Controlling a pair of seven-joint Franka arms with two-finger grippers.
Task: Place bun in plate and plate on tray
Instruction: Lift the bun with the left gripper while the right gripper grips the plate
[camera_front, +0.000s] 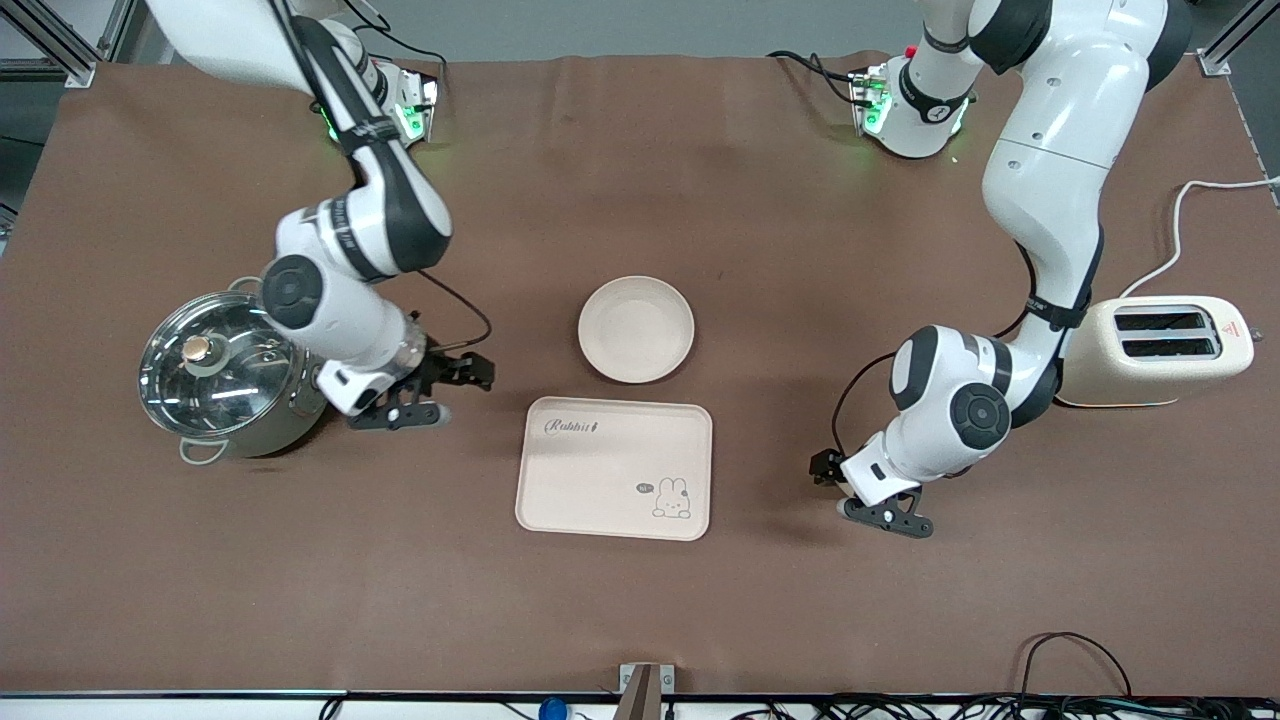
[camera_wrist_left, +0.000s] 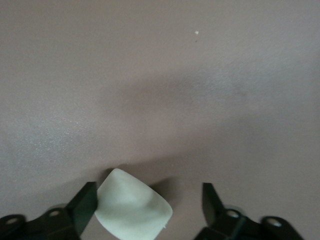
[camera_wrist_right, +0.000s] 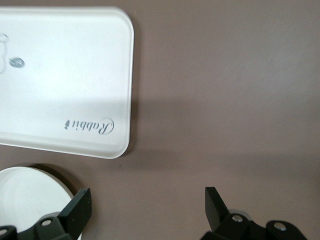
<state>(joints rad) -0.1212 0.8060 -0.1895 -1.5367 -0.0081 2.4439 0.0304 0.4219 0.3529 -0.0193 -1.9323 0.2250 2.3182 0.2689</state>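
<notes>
While left hand (camera_wrist_left: 149, 210) gapes | bun (camera_wrist_left: 132, 212) touches 1 finger (camera_wrist_left: 82, 202).

lidded steel pot (camera_front: 225, 375), cream toaster (camera_front: 1165, 350), brown table (camera_front: 640, 600)

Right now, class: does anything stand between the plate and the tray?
Nothing visible does. The plate sits on bare cloth just farther from the front camera than the tray, and both grippers are off to the sides.
</notes>
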